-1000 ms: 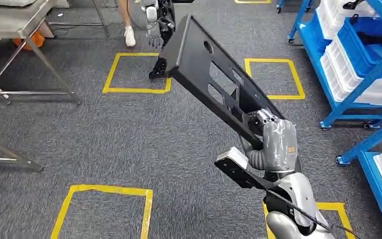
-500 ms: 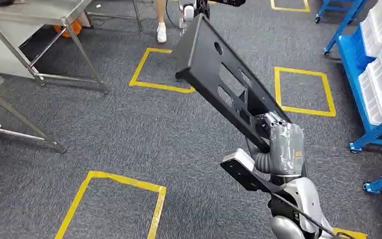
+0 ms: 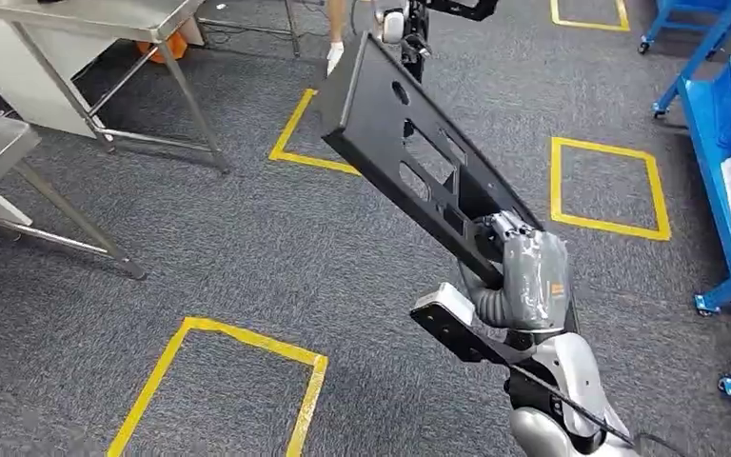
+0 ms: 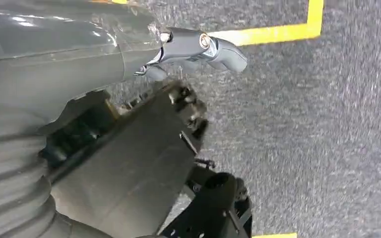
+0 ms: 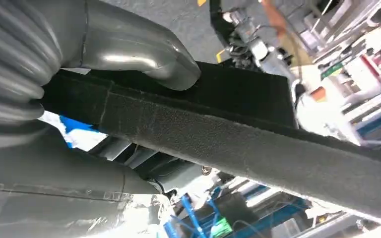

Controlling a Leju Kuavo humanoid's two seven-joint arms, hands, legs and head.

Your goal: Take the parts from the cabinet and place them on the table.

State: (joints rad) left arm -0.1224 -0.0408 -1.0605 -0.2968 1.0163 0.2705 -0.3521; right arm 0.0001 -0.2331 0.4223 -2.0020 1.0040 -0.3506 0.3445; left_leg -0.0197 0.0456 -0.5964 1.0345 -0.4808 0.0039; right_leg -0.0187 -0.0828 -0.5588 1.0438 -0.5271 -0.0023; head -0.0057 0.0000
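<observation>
Grey carpet [image 3: 247, 248], yellow floor squares [image 3: 609, 186]: right hand [image 3: 523, 271] gripped long black panel [image 3: 409, 162] at near end; left hand [image 4: 79, 64] unclear. Steel table [image 3: 86, 19] ahead; best carried level, far end clear.

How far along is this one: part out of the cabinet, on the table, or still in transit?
Done: the black part is off the blue cabinet. In hand: the right hand grips its near end above the carpet. Left: setting it on the steel table; the left hand holds nothing.

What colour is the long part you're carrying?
Matte black, clearest in the head view: the long part held by the right robot hand.
</observation>
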